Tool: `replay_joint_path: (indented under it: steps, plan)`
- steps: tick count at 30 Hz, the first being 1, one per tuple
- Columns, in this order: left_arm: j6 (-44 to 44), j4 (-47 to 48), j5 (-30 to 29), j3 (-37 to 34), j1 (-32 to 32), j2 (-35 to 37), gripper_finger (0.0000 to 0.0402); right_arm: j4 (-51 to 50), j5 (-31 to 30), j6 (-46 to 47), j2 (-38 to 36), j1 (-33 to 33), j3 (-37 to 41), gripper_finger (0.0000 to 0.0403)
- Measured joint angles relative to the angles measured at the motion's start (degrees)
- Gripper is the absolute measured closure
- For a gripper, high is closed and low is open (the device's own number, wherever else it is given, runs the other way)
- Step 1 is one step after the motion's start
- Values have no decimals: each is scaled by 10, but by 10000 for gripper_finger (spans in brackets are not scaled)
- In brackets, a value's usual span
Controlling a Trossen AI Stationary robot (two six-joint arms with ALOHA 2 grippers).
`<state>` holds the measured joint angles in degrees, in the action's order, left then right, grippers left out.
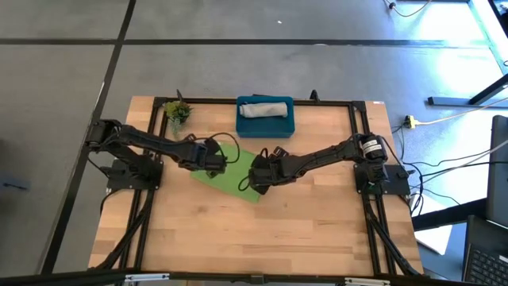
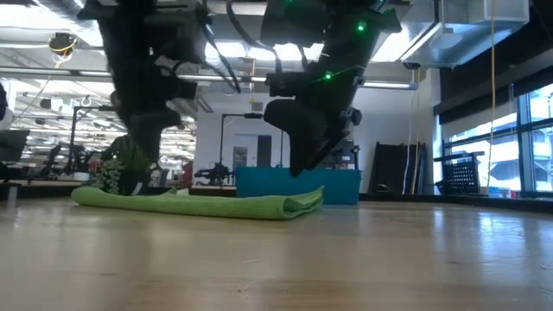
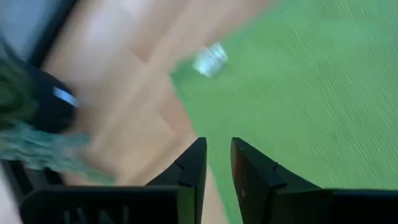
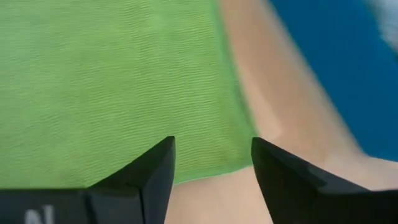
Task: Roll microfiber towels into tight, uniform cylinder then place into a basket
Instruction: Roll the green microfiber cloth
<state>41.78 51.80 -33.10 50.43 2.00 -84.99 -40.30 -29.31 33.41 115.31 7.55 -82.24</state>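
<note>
The lime green towel lies flat on the wooden table, with one end doubled over. The light grey towel lies rolled inside the teal-blue basket at the table's far middle. My left gripper hovers over the green towel's left edge, its fingers a narrow gap apart and empty. My right gripper hovers over the towel's right end, open and empty. Its fingers stand over the towel's edge, clear of it in the low view.
A small green plant sprig stands at the far left, close behind my left arm. The basket stands just beyond the towel. Bare wooden table stretches toward the near edge. A black frame rail runs along the table's sides.
</note>
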Motion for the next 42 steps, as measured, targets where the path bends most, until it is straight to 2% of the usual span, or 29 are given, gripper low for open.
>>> replay_joint_path:
  steps: [4,8,16,18,21,31,42]
  plan:
    - [7,-33,43,-42,18,0,337,31,20,-9,0,0,4,195]
    - [50,-41,59,-79,44,0,337,90,41,-16,0,-2,34,197]
    - [91,-57,117,-118,91,0,337,162,82,9,0,-5,99,197]
    - [91,-63,124,-127,98,0,337,185,110,10,0,-5,116,198]
    - [91,-64,124,-138,102,2,337,230,143,20,-3,-5,139,198]
    - [58,-62,75,-149,80,0,337,330,175,26,0,43,157,198]
    - [-40,-122,64,-149,23,0,337,363,194,67,1,93,158,198]
